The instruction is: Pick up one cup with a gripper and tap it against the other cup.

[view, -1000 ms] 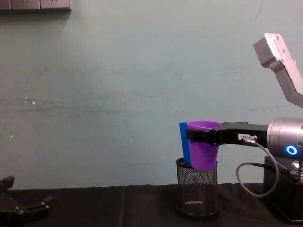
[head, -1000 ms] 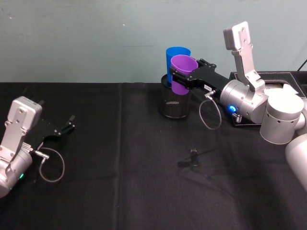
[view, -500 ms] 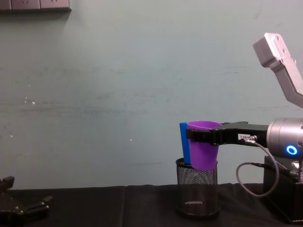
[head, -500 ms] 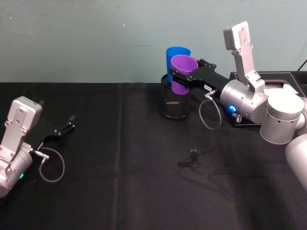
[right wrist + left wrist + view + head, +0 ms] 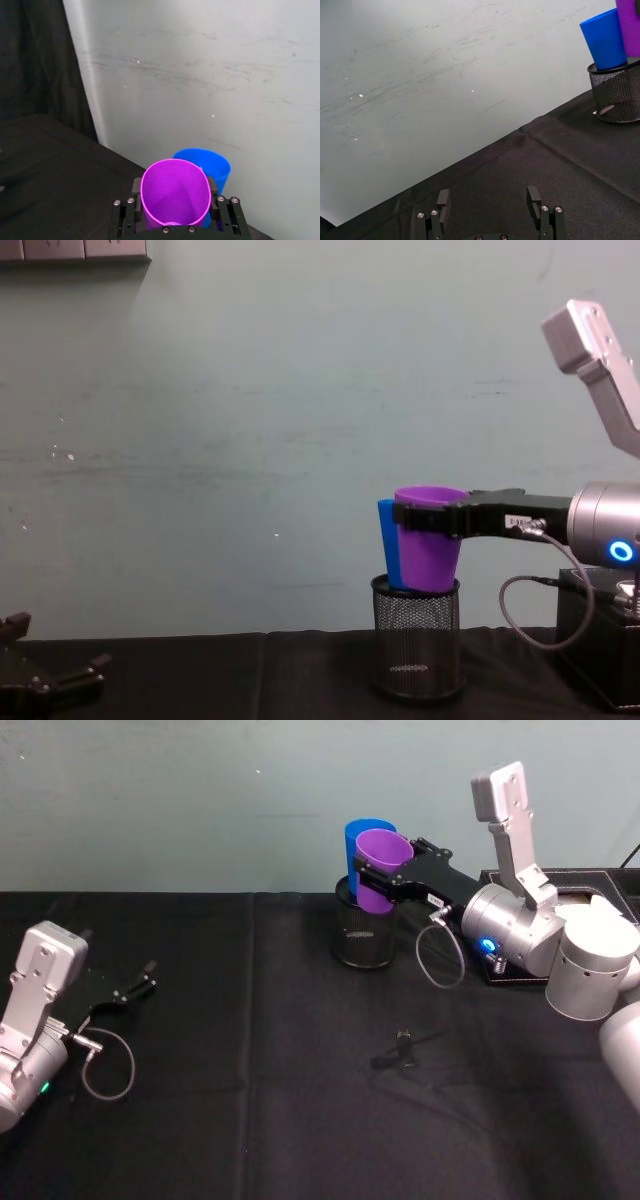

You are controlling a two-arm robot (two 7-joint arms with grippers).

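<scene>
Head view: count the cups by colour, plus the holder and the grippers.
purple cup: 1, gripped by the right gripper
blue cup: 1, standing in the mesh holder
mesh holder: 1
grippers: 2, with the left gripper open, low on the left
Total: 5

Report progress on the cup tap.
Done: the purple cup is gripped in the right claw, off the table. In hand: it hangs close beside the blue cup, which stands in the mesh holder; contact unclear. To do: a definite tap. The left claw is parked, open.
</scene>
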